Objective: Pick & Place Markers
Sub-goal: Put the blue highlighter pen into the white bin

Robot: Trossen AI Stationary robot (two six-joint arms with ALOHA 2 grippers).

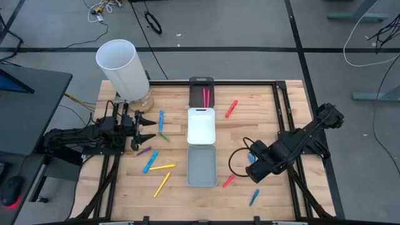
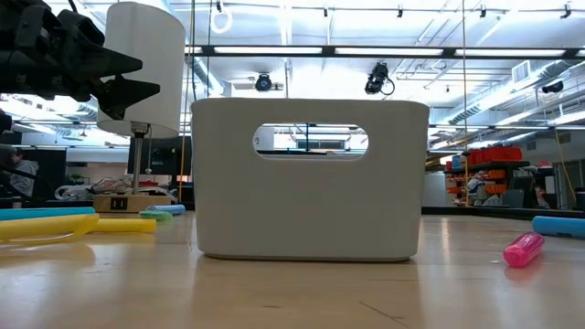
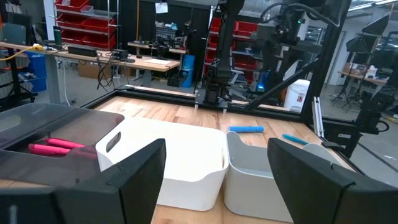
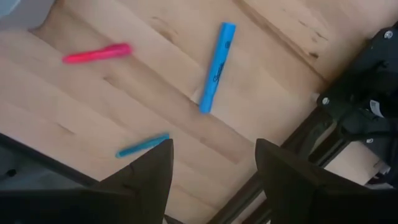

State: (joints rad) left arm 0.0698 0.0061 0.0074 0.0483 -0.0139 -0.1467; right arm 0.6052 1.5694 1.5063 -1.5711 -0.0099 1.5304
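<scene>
**Risk: a poorly aimed grab could roll the marker**

Right gripper [image 1: 253,176], fingers apart and empty, hovers near the table's right edge over a slim blue marker [image 4: 216,67]. Left gripper [image 1: 149,128] waits spread, left of the white rectangular tray [image 1: 201,127]. Descending off-centre could knock the round pen aside.

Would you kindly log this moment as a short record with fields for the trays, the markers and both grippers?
trays: black tray, white tray and grey tray in one row down the table's middle
sorted: two pink markers in the black tray
loose: yellow markers on the left side, red markers on the right
left gripper: open, empty, by the white cylinder
right gripper: open, empty, above a blue marker
</scene>
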